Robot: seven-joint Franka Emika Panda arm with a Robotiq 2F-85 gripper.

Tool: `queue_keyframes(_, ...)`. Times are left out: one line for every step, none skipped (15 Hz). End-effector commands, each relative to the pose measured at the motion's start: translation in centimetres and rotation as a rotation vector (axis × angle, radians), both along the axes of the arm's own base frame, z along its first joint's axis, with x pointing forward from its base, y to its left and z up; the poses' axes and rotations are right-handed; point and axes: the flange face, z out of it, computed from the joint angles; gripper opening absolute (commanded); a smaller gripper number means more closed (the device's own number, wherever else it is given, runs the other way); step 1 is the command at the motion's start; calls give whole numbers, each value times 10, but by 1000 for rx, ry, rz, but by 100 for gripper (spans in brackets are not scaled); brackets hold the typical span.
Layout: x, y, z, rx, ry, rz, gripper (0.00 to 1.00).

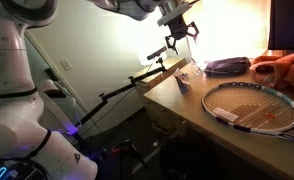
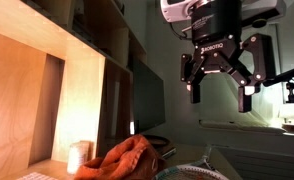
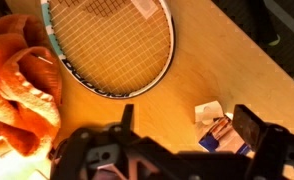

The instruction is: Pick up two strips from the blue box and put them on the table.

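The small blue box (image 3: 215, 142) lies on the light wooden table (image 3: 212, 60) with its white flap (image 3: 208, 112) open. Thin reddish strips (image 3: 221, 127) show inside it. In an exterior view the box (image 1: 184, 79) sits near the table's corner. My gripper (image 3: 187, 128) is open and empty. It hangs well above the box, which sits close to the right finger in the wrist view. The gripper also shows high over the table in both exterior views (image 1: 177, 32) (image 2: 219, 78), jaws spread.
A tennis racket (image 3: 112, 40) (image 1: 253, 106) lies on the table beside the box. A crumpled orange cloth (image 3: 22, 85) (image 1: 285, 70) (image 2: 127, 158) lies past the racket. A dark flat pouch (image 1: 227, 66) lies at the back. The table edge (image 1: 182, 108) is near the box.
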Motion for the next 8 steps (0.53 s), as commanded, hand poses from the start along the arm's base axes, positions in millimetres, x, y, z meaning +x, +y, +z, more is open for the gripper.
queue_keyframes(18, 15, 13, 3, -77, -12, 100)
queue_keyframes(21, 18, 16, 3, -88, -13, 100)
queue_keyframes(12, 12, 8, 3, -46, -2, 100)
queue_keyframes(14, 14, 11, 5, -56, 0, 100)
queue_keyframes(16, 16, 13, 7, -61, 1, 100)
queue_keyframes(17, 17, 13, 8, -62, 2, 100)
queue_keyframes(17, 17, 13, 9, -63, 1, 100)
queue_keyframes(17, 16, 13, 8, -63, 1, 100)
